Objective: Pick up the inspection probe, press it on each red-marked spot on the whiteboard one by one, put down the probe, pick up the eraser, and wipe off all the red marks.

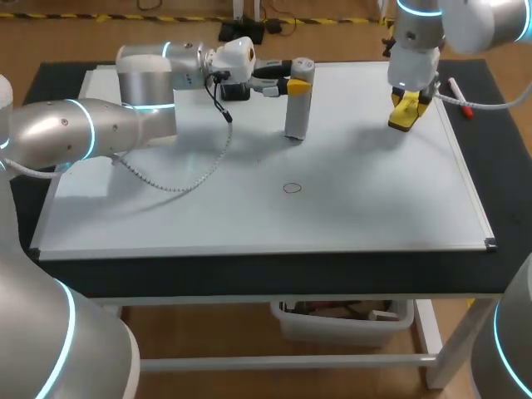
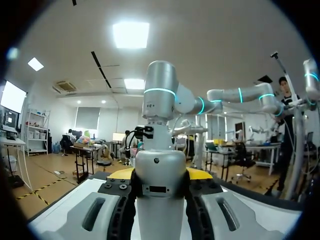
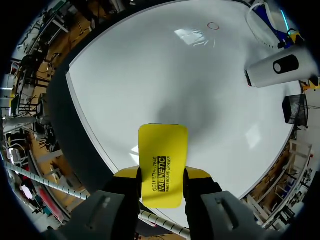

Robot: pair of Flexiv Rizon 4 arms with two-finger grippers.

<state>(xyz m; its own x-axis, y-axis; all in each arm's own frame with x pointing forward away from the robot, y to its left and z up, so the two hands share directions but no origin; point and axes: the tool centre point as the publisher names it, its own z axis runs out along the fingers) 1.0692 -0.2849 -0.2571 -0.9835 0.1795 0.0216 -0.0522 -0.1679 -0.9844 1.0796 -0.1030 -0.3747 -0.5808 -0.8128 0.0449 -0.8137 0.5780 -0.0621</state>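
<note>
— Where to with the eraser [image 3: 162, 150], pinched from both sides in the right gripper [image 3: 162, 175]?
— Across the whiteboard [image 1: 374, 199] to the red mark [image 1: 291, 188], well apart, toward the front edge.
— Anything in the way?
— Seems not: only the probe [image 1: 298, 112], upright beyond the mark, clamped on both sides by the left gripper [image 2: 160, 176].

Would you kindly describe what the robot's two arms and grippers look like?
Both the left arm and right arm are rounded silver-grey tubes with glowing cyan rings at the joints. A white spiral-wrapped cable hangs from the left one. The left gripper and right gripper have grey and black fingers with yellow tips.
</note>
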